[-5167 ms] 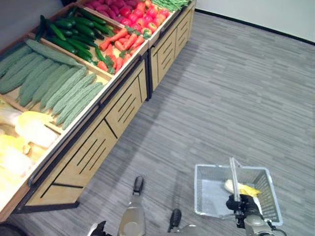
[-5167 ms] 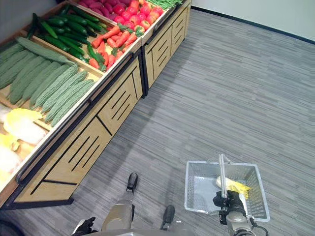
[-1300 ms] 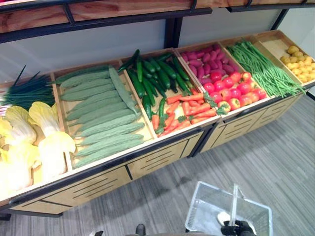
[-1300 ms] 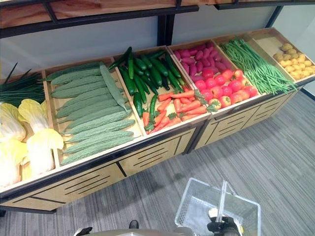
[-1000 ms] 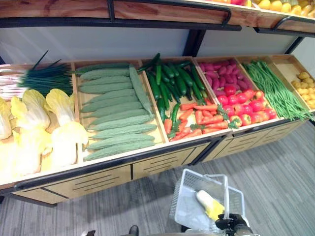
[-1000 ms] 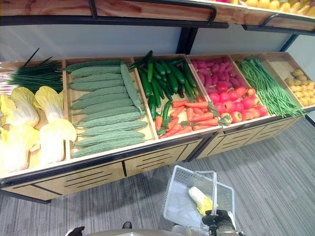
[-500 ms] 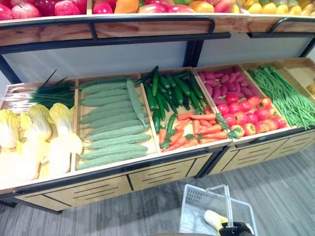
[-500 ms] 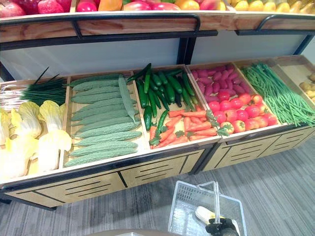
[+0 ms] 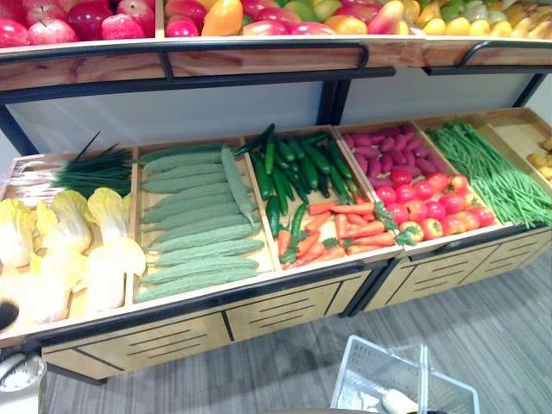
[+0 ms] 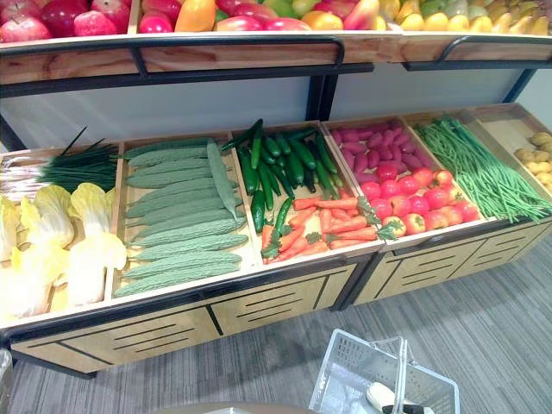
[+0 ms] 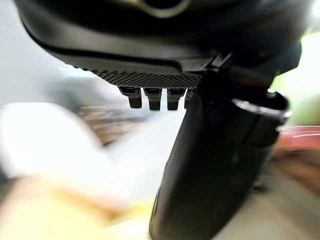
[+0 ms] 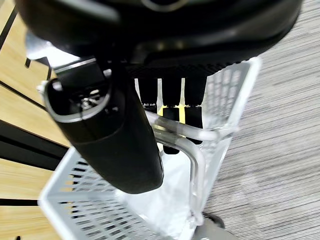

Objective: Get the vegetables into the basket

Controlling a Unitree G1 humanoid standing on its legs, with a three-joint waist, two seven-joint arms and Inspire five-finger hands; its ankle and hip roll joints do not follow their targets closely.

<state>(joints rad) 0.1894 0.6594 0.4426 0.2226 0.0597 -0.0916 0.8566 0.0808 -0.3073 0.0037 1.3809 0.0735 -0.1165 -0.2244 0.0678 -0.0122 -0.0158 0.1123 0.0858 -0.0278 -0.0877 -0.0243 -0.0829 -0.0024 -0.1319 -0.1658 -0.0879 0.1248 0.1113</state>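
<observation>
A white wire basket [image 9: 362, 379] hangs low in front of the stand, with a pale yellow-white cabbage [image 9: 399, 401] lying inside it. My right hand [image 12: 170, 100] is shut on the basket's handle [image 12: 195, 150], fingers curled over the bar. At the stand's left end lie more cabbages [image 9: 103, 250]. My left hand [image 9: 4, 315] is at the far left edge by that cabbage bin. In the left wrist view its thumb [image 11: 215, 150] stands out, its fingers look straight, it holds nothing, and blurred pale cabbage shows past them.
The wooden stand holds bins of scallions [image 9: 78, 168], ridged green gourds [image 9: 194, 224], cucumbers [image 9: 293, 168], carrots [image 9: 341, 228], tomatoes [image 9: 431, 203] and green beans [image 9: 496, 172]. A shelf of fruit [image 9: 259, 13] overhangs the back. Grey floor lies in front.
The camera has tipped up, so the stand sits lower and the basket has slid to the bottom edge. My left arm has come into view at the lower left.
</observation>
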